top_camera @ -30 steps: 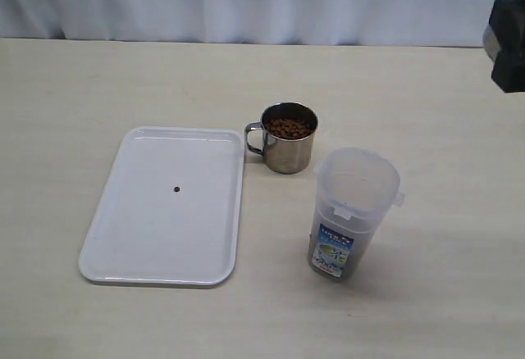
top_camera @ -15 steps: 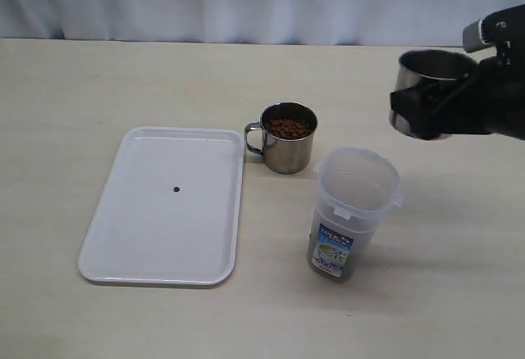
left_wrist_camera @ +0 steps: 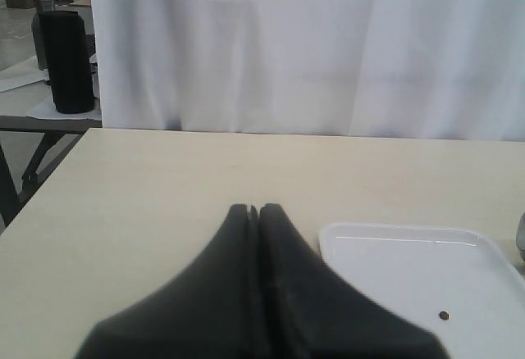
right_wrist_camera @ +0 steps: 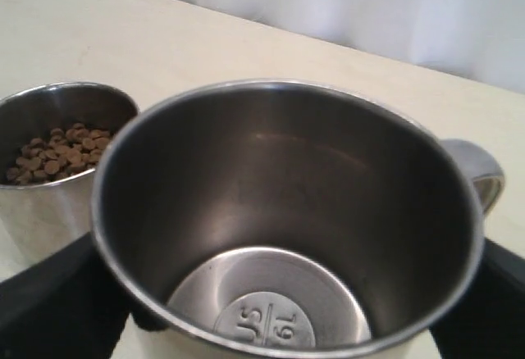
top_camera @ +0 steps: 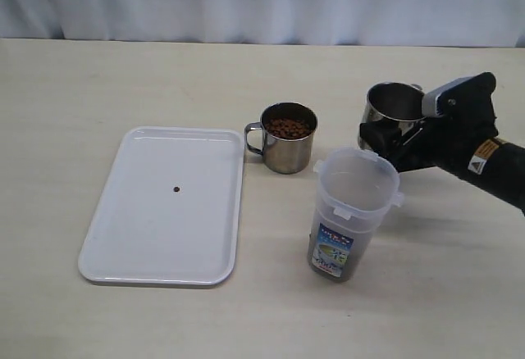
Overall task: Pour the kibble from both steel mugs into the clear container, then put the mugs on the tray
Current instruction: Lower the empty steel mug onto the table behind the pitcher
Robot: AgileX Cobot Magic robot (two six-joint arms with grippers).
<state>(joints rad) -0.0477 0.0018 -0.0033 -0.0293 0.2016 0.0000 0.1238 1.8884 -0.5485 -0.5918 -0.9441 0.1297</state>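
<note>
My right gripper [top_camera: 404, 139] is shut on an empty steel mug [top_camera: 392, 103], held upright just behind and to the right of the clear container [top_camera: 353, 211]. In the right wrist view the mug [right_wrist_camera: 287, 211] shows a bare steel bottom, with black fingers [right_wrist_camera: 49, 310] on both sides. The other steel mug [top_camera: 289, 139] stands between tray and container, full of kibble [top_camera: 289, 128]. The container's lower part looks dark. The white tray [top_camera: 168, 236] lies to the left with one pellet [top_camera: 176, 188] on it. My left gripper [left_wrist_camera: 253, 209] is shut and empty, out of the exterior view.
A white curtain [top_camera: 262, 2] hangs behind the table's far edge. The left wrist view shows the tray's corner [left_wrist_camera: 394, 261], the loose pellet [left_wrist_camera: 444, 315], and a black cylinder [left_wrist_camera: 66, 60] on another table beyond the left end.
My right arm has come in from the right edge with the empty mug, moving left and down until it is next to the container. The left gripper, tray, full mug and container stayed put.
</note>
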